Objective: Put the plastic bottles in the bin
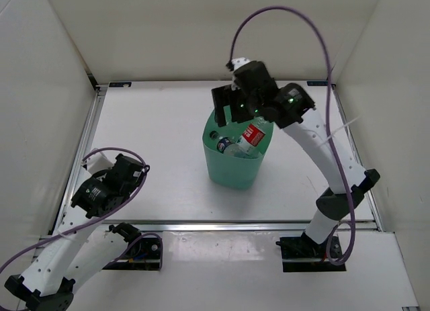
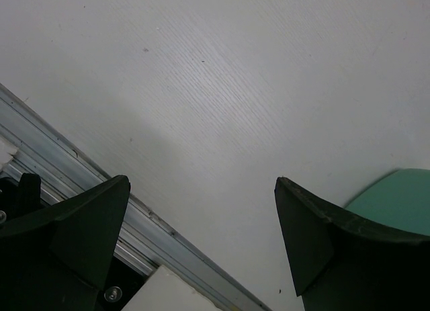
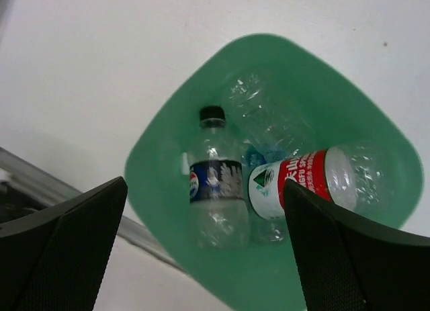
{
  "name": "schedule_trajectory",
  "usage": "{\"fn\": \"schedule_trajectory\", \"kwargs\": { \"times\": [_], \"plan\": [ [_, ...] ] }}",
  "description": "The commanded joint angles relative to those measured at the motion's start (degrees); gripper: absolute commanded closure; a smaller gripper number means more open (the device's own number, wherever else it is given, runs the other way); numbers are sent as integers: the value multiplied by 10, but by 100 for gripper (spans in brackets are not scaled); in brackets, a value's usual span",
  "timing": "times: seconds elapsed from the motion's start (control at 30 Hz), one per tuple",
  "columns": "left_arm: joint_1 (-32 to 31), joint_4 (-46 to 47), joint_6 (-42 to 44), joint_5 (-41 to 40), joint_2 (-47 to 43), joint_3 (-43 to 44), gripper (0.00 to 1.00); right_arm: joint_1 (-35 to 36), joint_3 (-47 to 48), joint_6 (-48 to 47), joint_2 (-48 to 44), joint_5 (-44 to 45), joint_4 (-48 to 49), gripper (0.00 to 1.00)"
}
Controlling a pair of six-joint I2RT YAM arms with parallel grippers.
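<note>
The green bin [image 1: 235, 166] stands mid-table and holds several clear plastic bottles. In the right wrist view the bin [image 3: 154, 170] holds a dark-blue-label bottle with a black cap [image 3: 215, 190], a red-label bottle [image 3: 302, 183] lying beside it, and an unlabelled clear bottle [image 3: 262, 116] behind them. A bit of light blue shows under them. The red-label bottle [image 1: 253, 134] also shows from above. My right gripper [image 3: 205, 217] hangs open and empty directly above the bin [image 1: 232, 106]. My left gripper [image 2: 201, 217] is open and empty over bare table at the near left [image 1: 107, 190].
White walls enclose the table on three sides. An aluminium rail [image 2: 80, 170] runs along the near edge under my left gripper. The bin's rim [image 2: 396, 197] shows at the right of the left wrist view.
</note>
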Motion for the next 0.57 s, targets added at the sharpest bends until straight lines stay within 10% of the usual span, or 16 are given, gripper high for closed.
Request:
{"fn": "schedule_trajectory", "kwargs": {
  "times": [0.0, 0.23, 0.53],
  "plan": [
    [-1, 14, 10, -15, 4, -1, 0, -78, 88, 116, -18, -98, -63, 0],
    [-1, 14, 15, -28, 24, 4, 0, -275, -127, 178, -110, -370, 21, 0],
    [-1, 14, 20, -62, 34, 4, 0, -363, -145, 170, -145, -394, 73, 0]
  ]
}}
